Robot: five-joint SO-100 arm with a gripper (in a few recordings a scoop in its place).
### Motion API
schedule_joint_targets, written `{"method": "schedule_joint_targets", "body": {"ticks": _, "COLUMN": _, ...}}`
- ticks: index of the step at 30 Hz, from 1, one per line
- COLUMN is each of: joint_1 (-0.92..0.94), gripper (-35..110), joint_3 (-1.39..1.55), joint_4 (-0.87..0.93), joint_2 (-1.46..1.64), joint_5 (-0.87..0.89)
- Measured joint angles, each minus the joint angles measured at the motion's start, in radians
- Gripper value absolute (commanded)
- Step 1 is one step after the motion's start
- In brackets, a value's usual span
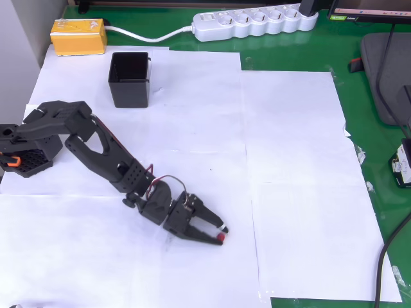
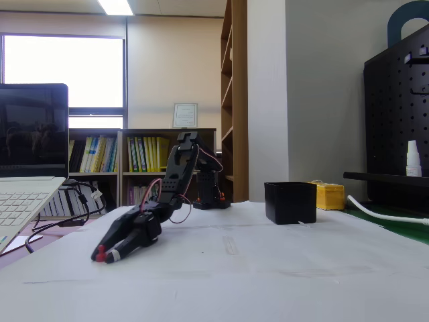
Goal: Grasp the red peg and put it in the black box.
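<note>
the arm stretches low across the white paper on the table, its fingers (image 1: pixel 221 233) clamped on the red peg (image 1: pixel 220 238) at their very tips, just above the paper. in the fixed view the peg (image 2: pixel 100 255) shows at the near left. the black box (image 1: pixel 129 79) stands well apart, beside the yellow block (image 1: pixel 78 36).

Arm (image 1: pixel 96 151): black, with an orange part at its base.
Gripper (image 1: pixel 221 233): black.
Peg (image 1: pixel 220 238): dark red.
Box (image 1: pixel 129 79): black.
Block (image 1: pixel 78 36): yellow.
Paper sheets (image 1: pixel 295 160): plain white.
Table mat (image 1: pixel 359 109): green.
Power strip (image 1: pixel 255 22): white, white cable.
Laptop keyboard (image 2: pixel 17 201): pale silver.
</note>
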Motion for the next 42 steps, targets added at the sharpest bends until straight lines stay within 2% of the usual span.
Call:
{"method": "schedule_joint_targets", "body": {"ticks": 20, "joint_1": 0.000, "gripper": 0, "joint_3": -0.002, "joint_4": -0.006, "joint_2": 0.000, "joint_5": -0.009}}
{"method": "schedule_joint_targets", "body": {"ticks": 28, "joint_1": 0.000, "gripper": 0, "joint_3": -0.166, "joint_4": 0.048, "joint_2": -0.133, "joint_5": -0.002}}
{"method": "schedule_joint_targets", "body": {"ticks": 33, "joint_1": 0.006, "gripper": 0, "joint_3": -0.175, "joint_4": 0.259, "joint_2": -0.279, "joint_5": 0.031}}
{"method": "schedule_joint_targets", "body": {"ticks": 42, "joint_1": -0.011, "gripper": 0, "joint_3": 0.069, "joint_4": 0.853, "joint_2": -0.548, "joint_5": 0.141}}
